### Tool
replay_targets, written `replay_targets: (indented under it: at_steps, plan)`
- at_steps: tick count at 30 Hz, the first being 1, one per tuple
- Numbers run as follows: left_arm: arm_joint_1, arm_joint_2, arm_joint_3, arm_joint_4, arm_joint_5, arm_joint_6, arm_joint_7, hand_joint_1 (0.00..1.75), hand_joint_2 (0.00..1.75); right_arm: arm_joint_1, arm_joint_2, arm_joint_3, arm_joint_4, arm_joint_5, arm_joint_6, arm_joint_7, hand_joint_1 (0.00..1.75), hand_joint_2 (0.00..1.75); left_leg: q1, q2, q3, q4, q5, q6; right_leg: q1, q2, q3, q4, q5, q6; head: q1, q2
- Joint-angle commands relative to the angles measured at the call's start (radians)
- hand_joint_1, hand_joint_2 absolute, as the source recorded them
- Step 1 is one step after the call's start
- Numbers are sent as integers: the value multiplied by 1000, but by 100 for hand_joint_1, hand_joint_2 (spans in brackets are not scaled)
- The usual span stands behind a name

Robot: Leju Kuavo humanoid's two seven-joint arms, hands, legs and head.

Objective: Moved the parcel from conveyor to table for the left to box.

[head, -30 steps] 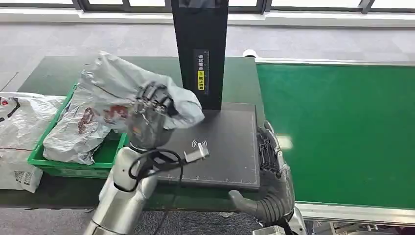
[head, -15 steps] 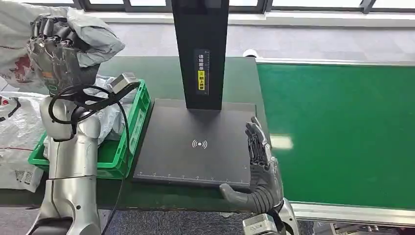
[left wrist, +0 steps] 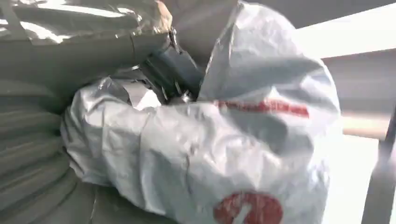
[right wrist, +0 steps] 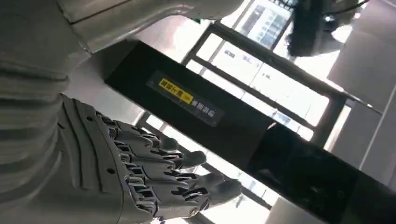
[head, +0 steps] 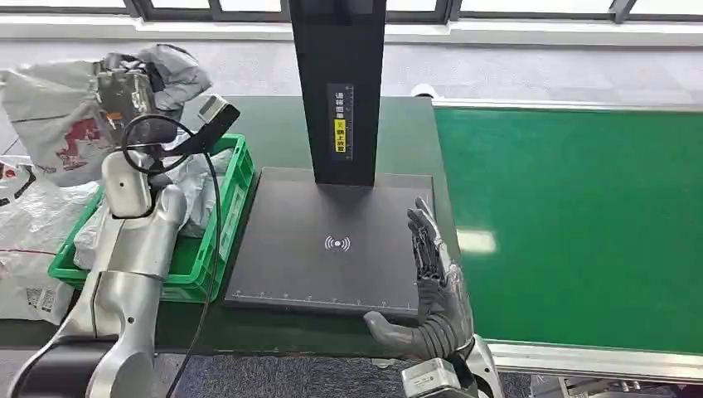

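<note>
Tabletop (head: 91, 124) comes first: a dark green surface with the conveyor (head: 572, 224) running along its right edge, a black scanner pad (head: 332, 265) near its front edge and a black post (head: 338, 83) rising from the pad's far side. A green crate (head: 211, 257) sits just left of the pad, toward the tabletop's front-left corner, with crumpled bags (head: 195, 186) already lying inside it.

The parcel (head: 62, 124), a grey-white poly bag with red print, is held up in the air above the far-left part of the tabletop, beyond the crate and a little to its left. The left robot hand (head: 124, 95) grips it by the bunched plastic (the left wrist view shows dark fingers (left wrist: 175, 70) buried in the folds). From that hand the bag spreads out leftward, so its bulk hangs left of the grip rather than over the crate; the crate lies nearer the robot and slightly to the right. My judgement is that the drop depends on bringing the bag back over the crate's opening.

The right robot hand (head: 435, 290) rests at the pad's front-right corner, fingers spread, holding nothing, well apart from the parcel.

The left robot hand hides part of the parcel, and the arm hides part of the crate. More bags (head: 29, 249) at the tabletop's left edge are cut off.
</note>
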Motion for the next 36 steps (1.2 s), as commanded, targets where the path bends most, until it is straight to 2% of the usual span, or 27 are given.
replay_targets:
  at_steps: [1,18,22,23,24,25,29,31,32,36]
  plan:
    - [-95,69,-114,563,3,-104,72,175,175,-25,-27,10,69,-1,25,-1,0,175,0,2,4,-3,0,0,0,2,3,-3,1,-1,0,0]
    - [-80,65,-100,561,1,-163,61,175,175,-59,-33,11,121,-8,41,0,0,175,1,3,0,-1,0,0,1,3,0,-2,1,-1,0,0]
    - [-68,66,-57,545,16,-116,30,175,175,-72,-41,11,143,-22,43,-6,0,175,1,4,1,-2,0,0,1,4,0,-3,2,-1,0,0]
    - [-61,58,-9,525,56,-34,1,169,175,-76,-39,15,153,-22,41,-6,0,175,1,3,0,-2,0,0,1,4,0,-2,1,-1,0,0]
    - [-59,56,9,516,73,-5,-14,0,175,-79,-38,18,156,-22,41,-6,0,175,1,3,0,-1,-1,0,1,4,-1,-2,1,-1,0,0]
    - [-57,55,42,499,101,33,-41,0,0,-88,-38,22,167,-27,38,-6,0,175,1,3,1,-2,0,0,1,4,0,-2,1,-1,0,0]
    - [-36,44,159,374,240,44,-192,0,0,-95,-45,25,172,-43,27,-8,0,175,1,4,0,-2,-1,0,1,4,0,-2,2,-1,0,0]
    - [-33,41,167,362,250,44,-205,0,0,-90,-47,25,169,-45,25,-9,0,175,1,3,0,-1,-1,0,1,4,-1,-1,1,-1,0,0]
    - [8,16,222,258,331,44,-298,0,0,-68,-43,19,157,-52,19,-11,0,175,1,3,-1,-1,-1,0,1,3,-1,-1,1,-1,0,0]
    - [68,-17,226,181,296,44,-298,0,0,-38,-44,15,129,-54,12,-15,0,175,1,2,1,-2,-1,0,1,3,0,-2,1,-1,0,0]
